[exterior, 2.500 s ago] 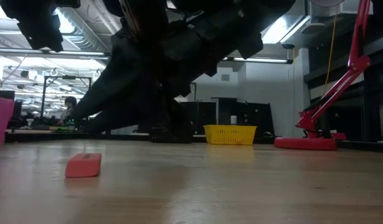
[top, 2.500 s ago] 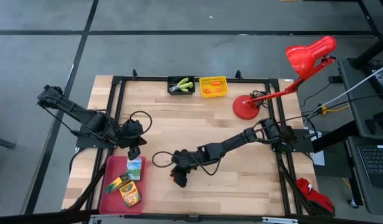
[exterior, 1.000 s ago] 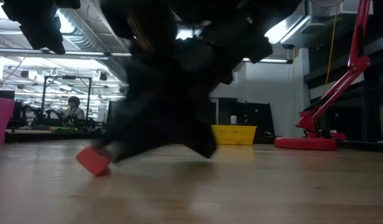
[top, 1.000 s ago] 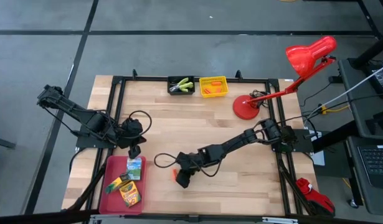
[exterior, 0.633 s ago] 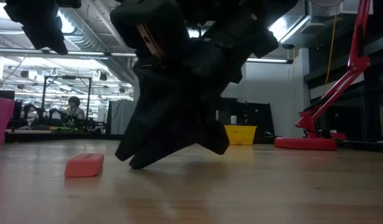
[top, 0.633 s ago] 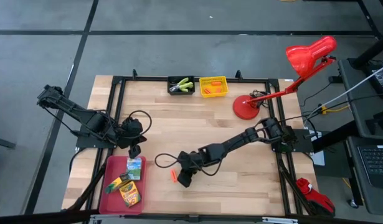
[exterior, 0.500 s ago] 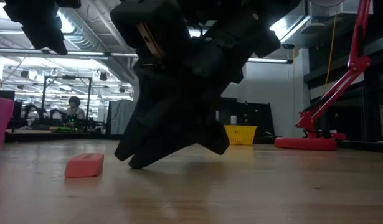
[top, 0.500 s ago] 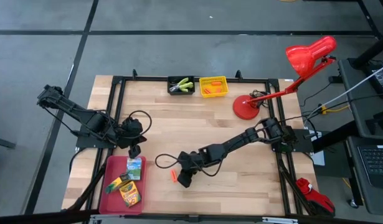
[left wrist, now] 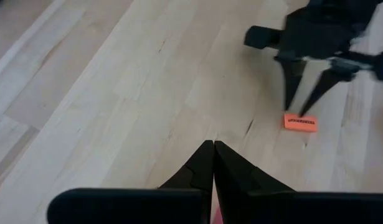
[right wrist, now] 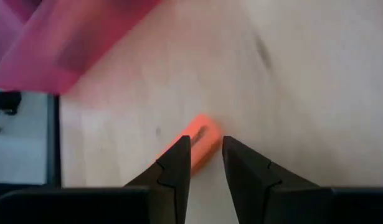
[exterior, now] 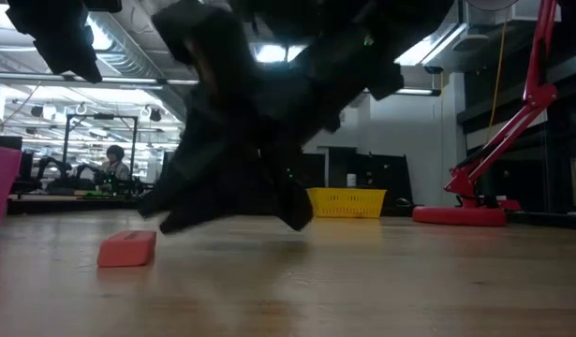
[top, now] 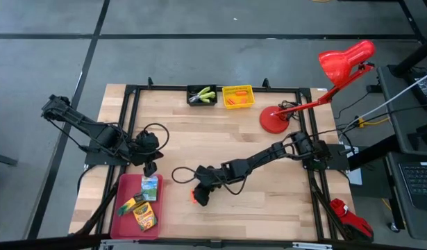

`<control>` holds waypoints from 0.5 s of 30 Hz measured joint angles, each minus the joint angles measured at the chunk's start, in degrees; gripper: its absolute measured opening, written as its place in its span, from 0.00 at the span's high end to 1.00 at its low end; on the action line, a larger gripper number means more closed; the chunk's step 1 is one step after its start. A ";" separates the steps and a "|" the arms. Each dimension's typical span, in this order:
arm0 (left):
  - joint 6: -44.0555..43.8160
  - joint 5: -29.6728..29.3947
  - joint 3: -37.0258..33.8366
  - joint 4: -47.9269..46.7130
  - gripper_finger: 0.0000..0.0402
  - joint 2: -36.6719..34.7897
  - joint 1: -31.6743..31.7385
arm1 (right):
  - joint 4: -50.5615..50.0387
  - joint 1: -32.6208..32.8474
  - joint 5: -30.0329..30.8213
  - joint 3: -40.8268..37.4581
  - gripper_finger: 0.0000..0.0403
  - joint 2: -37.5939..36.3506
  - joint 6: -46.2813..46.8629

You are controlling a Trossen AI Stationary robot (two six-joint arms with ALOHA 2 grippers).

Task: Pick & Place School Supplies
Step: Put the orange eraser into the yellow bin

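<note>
now the wooden table (top: 269,201) carries a red tray (top: 121,215) at its near left corner, with three small boxes (top: 144,208) lying in it. at the far edge, a black bin (top: 201,96) holds green-handled tools and a yellow bin (top: 237,96) holds orange pieces. the right gripper (top: 198,197) hangs low over mid-table, jaws parted and gripping nothing, just above a small orange piece (left wrist: 301,122) lying flat on the wood. the left gripper (top: 150,169) waits beside the tray's far edge, jaws clenched empty.
</note>
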 joint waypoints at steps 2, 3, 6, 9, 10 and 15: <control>0.42 -0.02 0.00 -0.28 0.99 0.01 0.00 | 2.14 0.07 -0.15 0.04 0.76 -0.38 -0.32; 0.69 -0.02 0.00 -0.28 0.99 0.02 0.00 | 3.32 0.11 -0.51 0.09 0.76 -0.47 -0.31; 1.01 -0.21 0.00 -0.34 0.99 0.02 0.00 | 5.10 0.36 -2.05 0.11 0.76 -0.47 0.14; 1.03 -0.52 0.00 -0.58 0.98 0.02 0.00 | 4.77 0.88 -1.73 0.13 0.76 -0.49 0.58; 1.03 -0.66 0.00 -0.78 0.99 0.01 0.00 | 4.65 0.96 -1.77 0.13 0.76 -0.49 0.62; 1.05 -1.10 0.00 -1.58 0.99 0.01 0.01 | 4.67 1.07 -2.65 0.20 0.76 -0.21 1.21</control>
